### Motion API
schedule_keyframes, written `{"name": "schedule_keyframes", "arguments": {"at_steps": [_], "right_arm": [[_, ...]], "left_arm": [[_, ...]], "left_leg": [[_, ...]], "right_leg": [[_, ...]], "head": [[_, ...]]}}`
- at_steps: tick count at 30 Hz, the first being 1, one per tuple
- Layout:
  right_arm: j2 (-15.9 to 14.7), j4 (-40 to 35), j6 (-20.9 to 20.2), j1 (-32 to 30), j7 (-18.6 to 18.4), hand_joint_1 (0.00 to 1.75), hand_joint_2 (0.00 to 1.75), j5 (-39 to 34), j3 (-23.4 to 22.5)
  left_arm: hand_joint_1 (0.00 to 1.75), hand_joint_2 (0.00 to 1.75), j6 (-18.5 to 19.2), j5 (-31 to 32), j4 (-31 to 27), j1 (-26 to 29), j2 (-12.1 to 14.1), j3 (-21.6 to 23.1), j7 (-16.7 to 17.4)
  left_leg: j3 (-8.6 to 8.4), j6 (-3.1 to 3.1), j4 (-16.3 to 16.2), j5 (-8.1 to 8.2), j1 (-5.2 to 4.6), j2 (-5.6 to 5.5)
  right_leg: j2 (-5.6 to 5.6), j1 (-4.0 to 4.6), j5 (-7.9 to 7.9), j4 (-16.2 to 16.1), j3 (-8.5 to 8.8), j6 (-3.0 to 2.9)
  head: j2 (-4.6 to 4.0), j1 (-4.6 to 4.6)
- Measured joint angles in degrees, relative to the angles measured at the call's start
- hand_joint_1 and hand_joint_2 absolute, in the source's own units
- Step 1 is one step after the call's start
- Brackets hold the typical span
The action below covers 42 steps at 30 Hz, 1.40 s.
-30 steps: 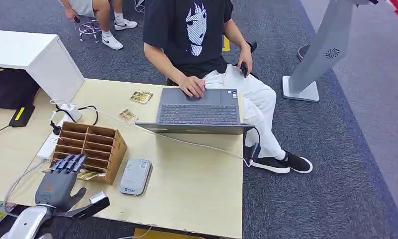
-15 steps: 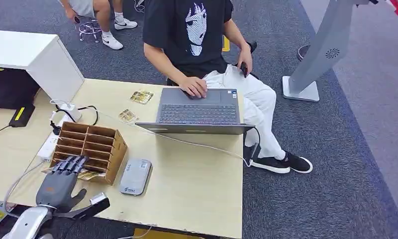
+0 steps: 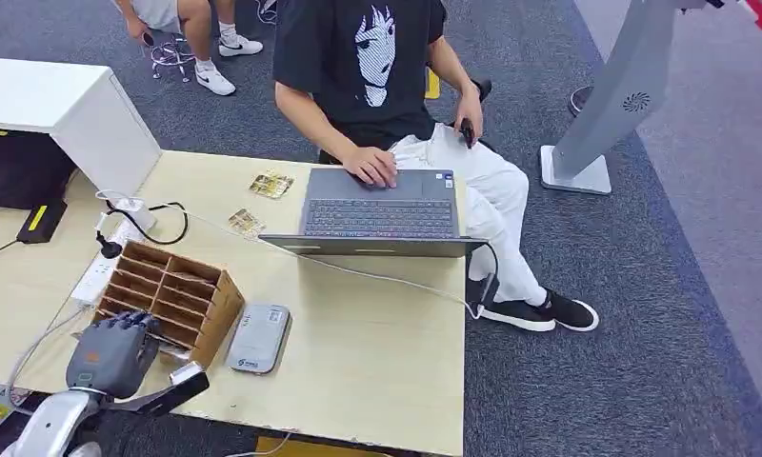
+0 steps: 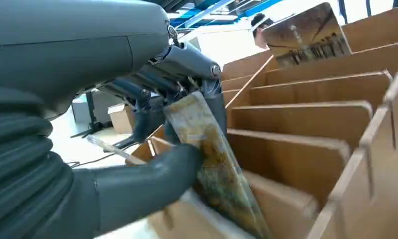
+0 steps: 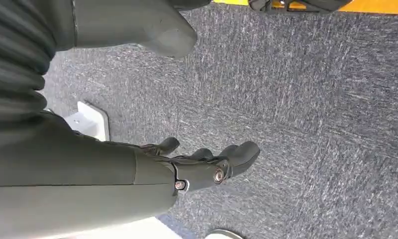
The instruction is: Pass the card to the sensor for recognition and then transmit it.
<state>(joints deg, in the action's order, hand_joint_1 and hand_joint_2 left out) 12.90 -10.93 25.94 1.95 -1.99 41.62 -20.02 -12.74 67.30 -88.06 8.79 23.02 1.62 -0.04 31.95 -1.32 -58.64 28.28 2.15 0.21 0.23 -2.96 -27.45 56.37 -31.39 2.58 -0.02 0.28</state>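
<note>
The fingers (image 4: 207,99) of the left hand (image 3: 110,350) are curled in, and with the thick thumb they pinch a card (image 4: 212,164). The card is shiny, with a yellow and brown picture on it. It sits tilted at the open front of a wooden box (image 3: 172,297) with many little slots. The left hand is at the near left corner of the table (image 3: 377,352), right up against the near end of the box.

The right hand (image 5: 207,167) hangs down over the grey carpet (image 5: 311,124). Its fingers are bent a little, set apart, and hold nothing.

A flat grey sensor (image 3: 260,337) lies on the table just beside the box, on its right side, close to the near edge. It is not touching the card.

Another card (image 4: 306,35) stands up in a far slot of the box. Two more cards lie flat near the far edge of the table, one (image 3: 271,185) close to the edge and one (image 3: 247,223) a bit nearer.

A laptop (image 3: 377,214) is open at the far right side of the table. A person (image 3: 368,67) in a black shirt and white trousers sits behind it with one hand on the laptop. A white power strip (image 3: 96,271) with black and white wires lies by the left edge of the table.
</note>
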Motion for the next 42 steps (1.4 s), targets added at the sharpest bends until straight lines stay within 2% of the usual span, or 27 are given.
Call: {"name": "schedule_keyframes", "arguments": {"at_steps": [29,30,33,35,38,40,42], "right_arm": [[0.7,0.0,0.0,0.2,0.5,0.00,1.75,-0.7,-1.0],[0.7,0.0,0.0,0.2,0.5,0.00,1.75,-0.6,-1.0],[0.7,0.0,0.4,0.2,0.5,0.00,1.75,0.2,-1.0],[0.7,0.0,0.9,0.2,0.5,0.00,1.75,0.6,-1.0],[0.7,0.0,1.2,0.2,0.5,0.00,1.75,1.2,-1.0],[0.7,0.0,1.3,0.2,0.5,0.00,1.75,1.4,-1.0],[0.7,0.0,1.3,0.2,0.5,0.00,1.75,1.4,-1.0]], "left_arm": [[1.75,1.75,-1.6,0.1,0.0,0.0,-0.1,-1.0,-0.6],[1.75,1.75,-2.5,0.1,0.0,0.0,-0.2,-1.2,-0.7],[1.75,1.75,-9.4,0.8,-0.6,0.0,-0.7,-3.2,-1.1],[1.75,1.75,-15.9,1.7,-3.0,-0.1,-1.0,-5.6,-1.4],[1.75,1.75,-21.7,3.0,-6.8,-1.3,-1.1,-8.7,-2.4],[1.75,1.75,-24.5,3.7,-10.1,-2.6,-1.2,-10.5,-2.9],[1.75,1.75,-25.0,4.0,-12.2,-3.5,-1.3,-11.6,-3.1]], "left_leg": [[-0.01,0.00,0.0,0.00,0.00,0.00],[-0.01,0.00,0.0,0.00,0.00,0.00],[-0.01,0.00,0.0,-0.01,0.01,0.00],[-0.01,0.00,0.0,-0.01,0.01,0.00],[-0.01,0.01,0.0,-0.03,0.01,-0.01],[-0.02,0.01,0.0,-0.03,0.01,-0.01],[-0.04,0.01,0.0,-0.03,0.00,0.01]], "right_leg": [[0.00,0.00,0.00,0.0,0.00,0.00],[0.00,0.00,0.00,0.0,0.00,0.00],[0.00,0.01,0.00,0.0,-0.01,0.00],[0.00,0.01,0.00,0.0,-0.03,0.00],[-0.01,0.01,0.01,0.0,-0.03,0.00],[-0.01,0.01,0.02,0.0,0.00,0.00],[0.01,0.00,0.03,0.0,0.02,-0.01]], "head": [[0.00,-0.02],[0.00,0.00],[0.00,-0.02],[0.00,0.00],[0.00,-0.02],[0.00,-0.02],[0.00,0.00]]}}
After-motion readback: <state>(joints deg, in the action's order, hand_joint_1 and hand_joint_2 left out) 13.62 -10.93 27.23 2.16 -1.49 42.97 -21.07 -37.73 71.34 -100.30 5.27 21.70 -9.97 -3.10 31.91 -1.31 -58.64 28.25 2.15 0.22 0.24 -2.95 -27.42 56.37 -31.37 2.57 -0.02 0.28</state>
